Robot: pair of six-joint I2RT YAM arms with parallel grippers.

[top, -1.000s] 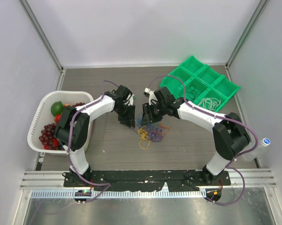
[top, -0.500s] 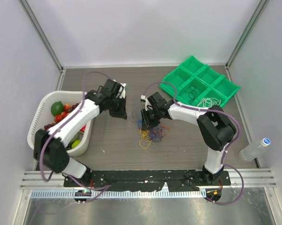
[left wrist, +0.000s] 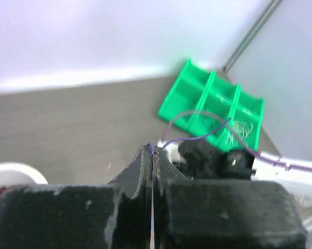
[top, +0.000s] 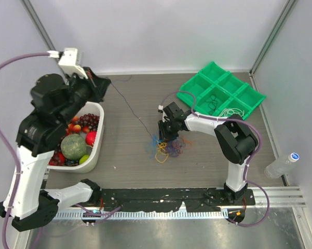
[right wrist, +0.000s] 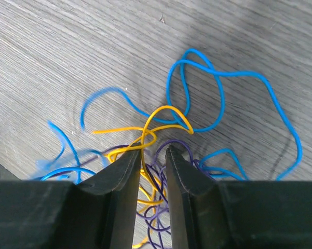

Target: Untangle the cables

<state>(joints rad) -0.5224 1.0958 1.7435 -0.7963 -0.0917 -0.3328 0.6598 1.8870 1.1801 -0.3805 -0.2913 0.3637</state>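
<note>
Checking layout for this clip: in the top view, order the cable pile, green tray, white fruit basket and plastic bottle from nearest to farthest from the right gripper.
1. Cable pile: directly under the right gripper.
2. Green tray: behind it, toward the right.
3. White fruit basket: across the table, on the left.
4. Plastic bottle: far right edge.
The tray and basket are fairly close to call.

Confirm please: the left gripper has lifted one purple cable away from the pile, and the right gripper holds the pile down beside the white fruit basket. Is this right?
Not quite. The right gripper pins the cable pile at the table's middle, well apart from the white fruit basket, as the top external view shows. The left gripper, shut on a purple cable, is correct.
</note>
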